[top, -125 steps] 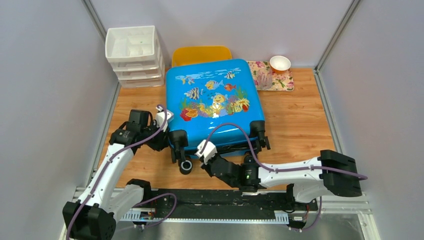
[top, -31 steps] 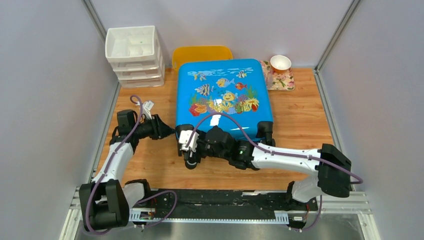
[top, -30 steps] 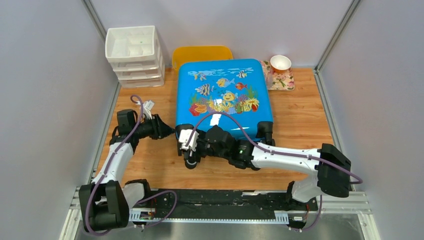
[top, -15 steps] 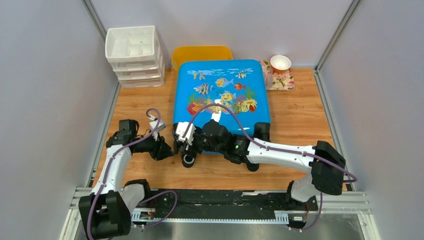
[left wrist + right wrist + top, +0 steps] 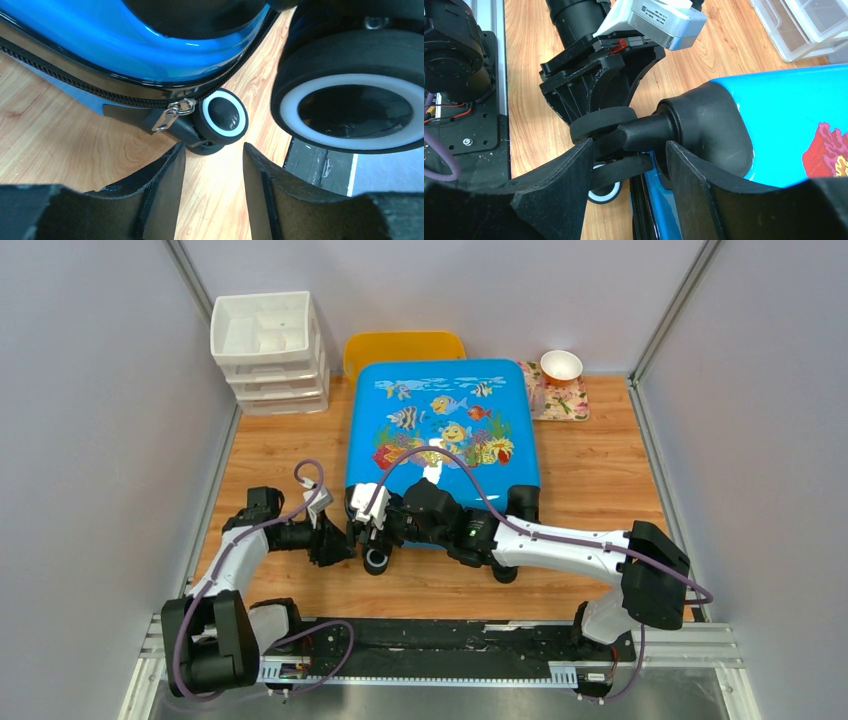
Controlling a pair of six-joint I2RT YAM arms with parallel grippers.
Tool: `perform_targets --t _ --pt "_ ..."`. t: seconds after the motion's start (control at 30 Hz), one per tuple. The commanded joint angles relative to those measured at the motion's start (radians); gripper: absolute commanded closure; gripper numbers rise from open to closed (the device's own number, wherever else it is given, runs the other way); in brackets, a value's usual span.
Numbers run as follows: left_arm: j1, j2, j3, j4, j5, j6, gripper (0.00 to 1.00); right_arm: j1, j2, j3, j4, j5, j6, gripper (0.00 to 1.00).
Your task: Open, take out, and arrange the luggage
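The luggage (image 5: 440,425), a glossy blue suitcase with a fish print, lies flat and zipped on the wooden table. My right gripper (image 5: 372,530) is at its near left corner. In the right wrist view the right gripper (image 5: 626,150) is shut on the upper black wheel (image 5: 604,125), one finger on each side of its fork. My left gripper (image 5: 338,540) comes in low from the left. Its view shows the left gripper (image 5: 214,150) open with only wood between the fingers, just short of the lower small wheel (image 5: 223,121) and a silver zipper pull (image 5: 175,112).
A white drawer unit (image 5: 268,350) stands at the back left. A yellow tub (image 5: 403,345) sits behind the suitcase. At the back right a floral tray (image 5: 570,405) carries a white bowl (image 5: 560,365). Grey walls close in both sides.
The suitcase turned slightly, and my right gripper is now on the wheel at its near left corner. My left gripper moved nearer and right toward that corner, and its jaws widened.
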Motion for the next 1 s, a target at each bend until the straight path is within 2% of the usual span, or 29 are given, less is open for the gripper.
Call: perform_targets --t 0.0,0.07,0.2,0.37,0.6,0.8,0.97 --pt "0.007 0.059 0.004 0.072 0.077 0.092 0.45 -0.108 0.020 0.006 0.006 0.187 -0.065 0.38" --pt "0.016 0.113 0.027 0.049 0.081 0.118 0.44 -0.108 0.017 0.004 -0.001 0.184 -0.064 0.38" --pt "0.053 0.197 0.073 -0.081 0.107 0.294 0.43 -0.108 0.006 0.001 -0.002 0.179 -0.059 0.38" --pt "0.057 0.256 0.112 -0.201 0.155 0.428 0.39 -0.108 0.003 -0.008 0.001 0.175 -0.058 0.38" --pt "0.050 0.268 0.084 0.009 0.205 0.231 0.38 -0.109 -0.006 -0.017 -0.004 0.170 -0.053 0.38" --pt "0.021 0.272 0.080 0.083 0.216 0.175 0.38 -0.108 -0.009 -0.019 -0.005 0.162 -0.045 0.38" --pt "0.004 0.243 0.038 0.264 0.216 0.014 0.40 -0.108 -0.008 -0.020 -0.007 0.159 -0.041 0.38"
